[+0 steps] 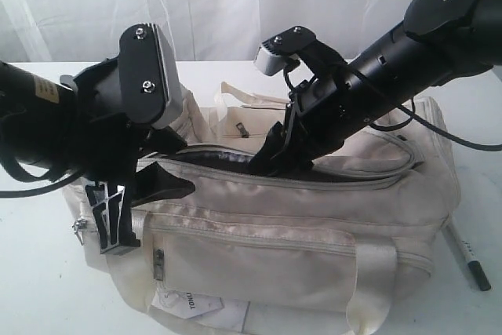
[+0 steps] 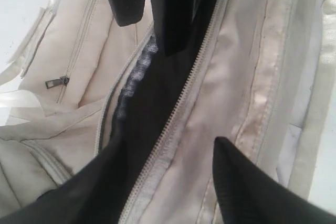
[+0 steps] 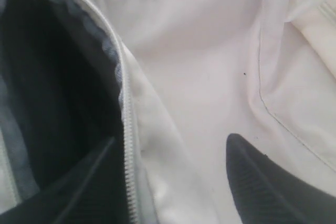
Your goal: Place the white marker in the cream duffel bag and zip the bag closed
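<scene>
Slim white dark-capped marker (image 1: 467, 259) is seen on the table (image 1: 47, 288) beside the soft cream fabric duffel bag (image 1: 314, 225), not yet bagged; zipper (image 2: 184, 98) is unclosed; left gripper (image 2: 168, 145) and right gripper (image 3: 173, 140) are spread astride its rim, nothing clamped.

backdrop: white draped curtain (image 1: 235, 5) | surface: white tabletop (image 1: 35, 288) | light: bright, even, slightly washed out

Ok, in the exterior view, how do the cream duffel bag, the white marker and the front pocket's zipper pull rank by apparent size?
1. cream duffel bag: by far the largest.
2. white marker: slim, lying at the bag's right end; its upper end may be hidden behind the bag.
3. zipper pull: smallest.
</scene>
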Available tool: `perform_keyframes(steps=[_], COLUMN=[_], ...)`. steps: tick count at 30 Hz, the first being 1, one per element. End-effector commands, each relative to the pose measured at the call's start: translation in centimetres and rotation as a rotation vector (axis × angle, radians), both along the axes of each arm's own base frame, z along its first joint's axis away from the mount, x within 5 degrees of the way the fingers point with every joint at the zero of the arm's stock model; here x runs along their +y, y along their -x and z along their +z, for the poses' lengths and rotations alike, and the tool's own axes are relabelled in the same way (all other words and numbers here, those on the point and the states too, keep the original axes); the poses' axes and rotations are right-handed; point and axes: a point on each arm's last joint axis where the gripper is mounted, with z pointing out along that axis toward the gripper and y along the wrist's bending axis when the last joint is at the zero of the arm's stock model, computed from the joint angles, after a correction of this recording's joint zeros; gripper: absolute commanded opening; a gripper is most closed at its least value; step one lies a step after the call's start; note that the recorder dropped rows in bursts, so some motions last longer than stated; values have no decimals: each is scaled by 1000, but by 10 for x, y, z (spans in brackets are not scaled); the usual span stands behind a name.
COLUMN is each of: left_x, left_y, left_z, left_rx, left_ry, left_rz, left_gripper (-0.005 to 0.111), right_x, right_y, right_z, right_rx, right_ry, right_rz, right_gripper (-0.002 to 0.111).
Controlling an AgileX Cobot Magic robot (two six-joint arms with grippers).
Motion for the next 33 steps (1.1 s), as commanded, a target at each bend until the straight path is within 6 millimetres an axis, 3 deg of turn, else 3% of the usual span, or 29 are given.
perform_keyframes(steps=[1,9,13,22,28,33], left_x=[-4,-15,-16,-16,-16,-16], left_y=[-3,-9,-10,-10,-5,-3], left_z=[-8,-21,-22,-22,-25,-26], left_rx=[29,67,72,75,122,151], left_ry=[-10,17,20,19,2,0], left_rz=[-10,-57,-56,-57,-83,-94], left_gripper=[54,52,36,0,0,0], right_x=[0,0,1,1,3,6], right_y=[-1,-1,-1,-5,-20,-36], right_z=[2,2,1,-7,11,39], right_rx=[-15,-19,-16,-13,-134,-255], right_ry=[-2,-2,-1,10,-11,-54], right_rz=[8,10,10,-1,-50,-109], right_gripper=[55,55,55,23,1,0])
